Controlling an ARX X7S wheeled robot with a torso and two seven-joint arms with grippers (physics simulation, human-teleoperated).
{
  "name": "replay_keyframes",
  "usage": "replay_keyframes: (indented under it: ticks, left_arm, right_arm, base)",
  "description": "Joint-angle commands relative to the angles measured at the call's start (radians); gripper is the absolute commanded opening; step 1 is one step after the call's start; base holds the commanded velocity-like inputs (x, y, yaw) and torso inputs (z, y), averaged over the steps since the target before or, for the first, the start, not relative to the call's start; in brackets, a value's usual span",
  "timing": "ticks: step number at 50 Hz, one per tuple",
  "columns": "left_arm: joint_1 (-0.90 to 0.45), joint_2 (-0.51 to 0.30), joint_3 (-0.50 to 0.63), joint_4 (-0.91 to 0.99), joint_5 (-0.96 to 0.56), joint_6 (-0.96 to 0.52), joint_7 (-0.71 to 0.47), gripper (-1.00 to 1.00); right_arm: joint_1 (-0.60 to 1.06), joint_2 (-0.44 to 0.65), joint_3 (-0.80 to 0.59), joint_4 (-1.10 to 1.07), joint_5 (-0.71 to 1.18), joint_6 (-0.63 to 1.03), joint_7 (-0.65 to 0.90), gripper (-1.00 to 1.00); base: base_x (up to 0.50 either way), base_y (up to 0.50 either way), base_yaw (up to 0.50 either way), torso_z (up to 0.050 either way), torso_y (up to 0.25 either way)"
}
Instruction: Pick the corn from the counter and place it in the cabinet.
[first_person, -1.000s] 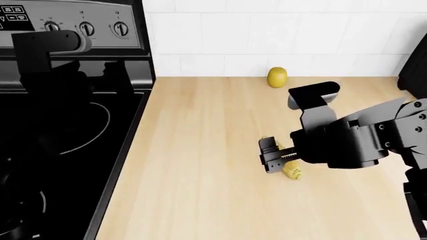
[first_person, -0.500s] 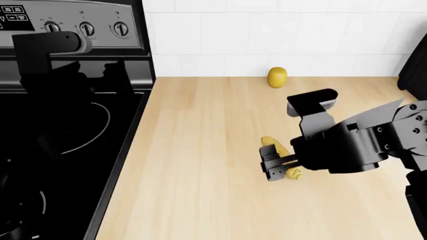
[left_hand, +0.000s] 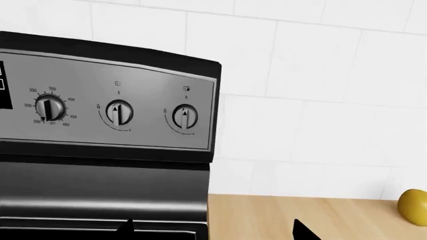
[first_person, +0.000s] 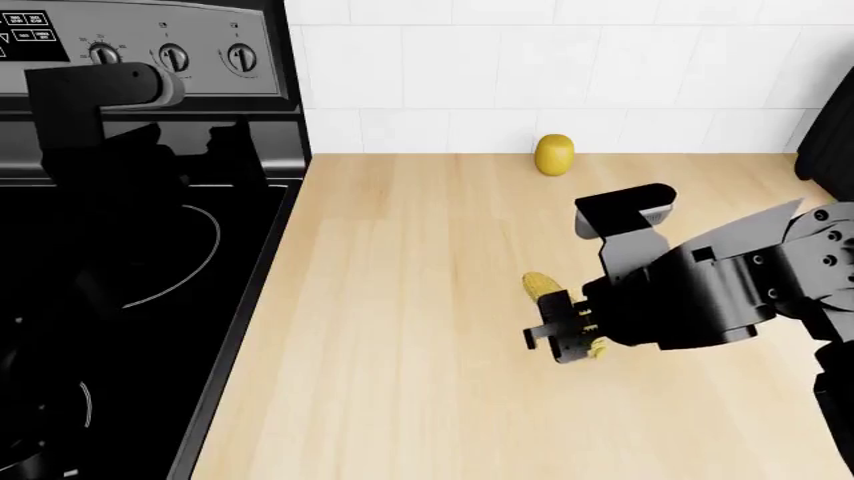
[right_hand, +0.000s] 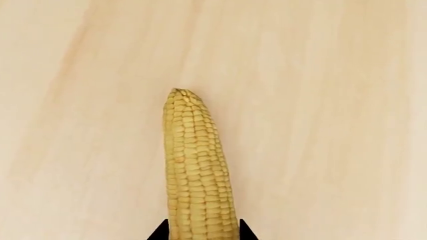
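The corn lies on the light wood counter, a yellow cob with bumpy kernels. My right gripper is shut on its near half, and the far half shows beyond the fingers. In the right wrist view the corn runs lengthwise away from the gripper, with both fingertips pressed against its sides. My left gripper hangs open and empty over the back of the stove; in the left wrist view its tips stand wide apart. The cabinet is out of view.
A rounder yellow-green fruit sits against the white tiled wall, also in the left wrist view. The black stovetop and its knob panel fill the left. A dark object stands at the right edge.
The right gripper's jaws, wide apart around the corn before, have closed on it. The left arm has not moved.
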Motion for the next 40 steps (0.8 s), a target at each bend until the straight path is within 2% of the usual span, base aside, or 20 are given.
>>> replay_keyframes:
  ticks: [1, 9, 18, 34, 40]
  left_arm:
    - [-0.001, -0.001, 0.002, -0.002, -0.004, 0.001, -0.004, 1.00]
    - [-0.004, -0.002, 0.004, -0.007, -0.005, 0.002, -0.006, 1.00]
    - [-0.001, -0.006, 0.002, 0.003, -0.011, -0.001, -0.009, 1.00]
    - [0.003, -0.008, 0.001, 0.007, -0.018, 0.004, -0.012, 1.00]
    - [0.008, -0.009, -0.001, 0.015, -0.023, 0.000, -0.015, 1.00]
  right_arm:
    - [0.002, 0.004, -0.022, 0.004, 0.017, -0.008, -0.004, -1.00]
    - [0.011, 0.002, -0.015, -0.008, -0.014, -0.006, -0.048, -1.00]
    - [0.039, 0.013, 0.088, -0.230, -0.316, -0.023, -0.422, -1.00]
    - [0.117, 0.031, 0.119, -0.392, -0.492, -0.107, -0.823, -1.00]
    - [0.151, 0.029, 0.114, -0.424, -0.635, -0.216, -1.036, -1.00]
  base:
    - [0.00, 0.00, 0.00, 0.000, 0.000]
    - [0.00, 0.00, 0.00, 0.000, 0.000]
    - [0.00, 0.00, 0.00, 0.000, 0.000]
    - [0.00, 0.00, 0.00, 0.000, 0.000]
    - [0.00, 0.00, 0.00, 0.000, 0.000]
